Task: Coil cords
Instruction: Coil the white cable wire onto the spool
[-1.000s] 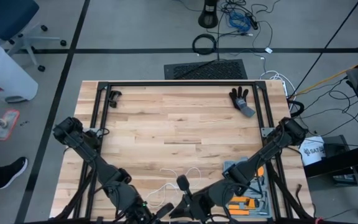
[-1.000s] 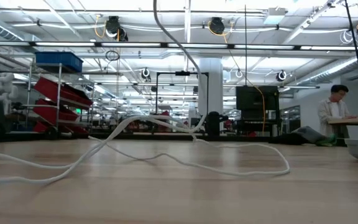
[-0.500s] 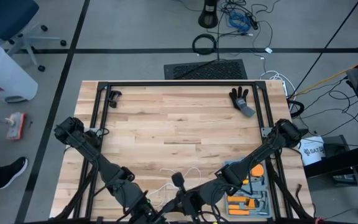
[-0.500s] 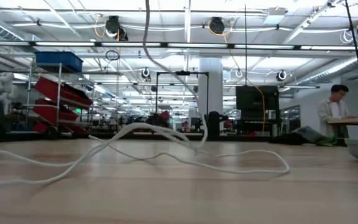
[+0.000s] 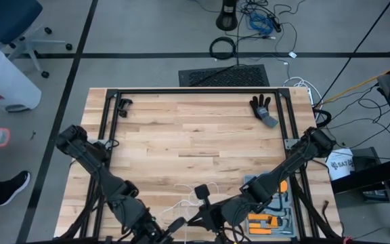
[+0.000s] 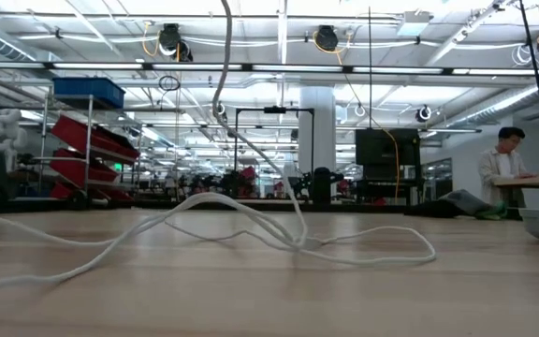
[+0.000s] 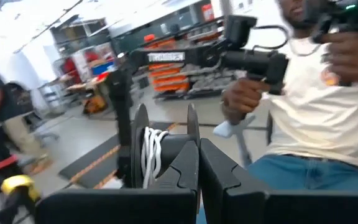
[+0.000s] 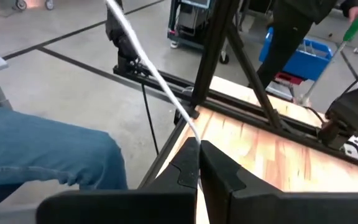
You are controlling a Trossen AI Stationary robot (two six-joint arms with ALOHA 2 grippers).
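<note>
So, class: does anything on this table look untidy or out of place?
Yes. The white cord sprawls in loose loops across the wooden table near its front edge, not coiled. Only a few turns sit on the black reel. A black glove lies at the far right corner.

A grey floor (image 5: 147, 41) with dark seams surrounded the wooden table (image 5: 195, 135); red shelving (image 6: 87, 150) stood under bright ceiling lights (image 6: 251, 42).

Both arms raised at the near edge, jaws closed.
</note>
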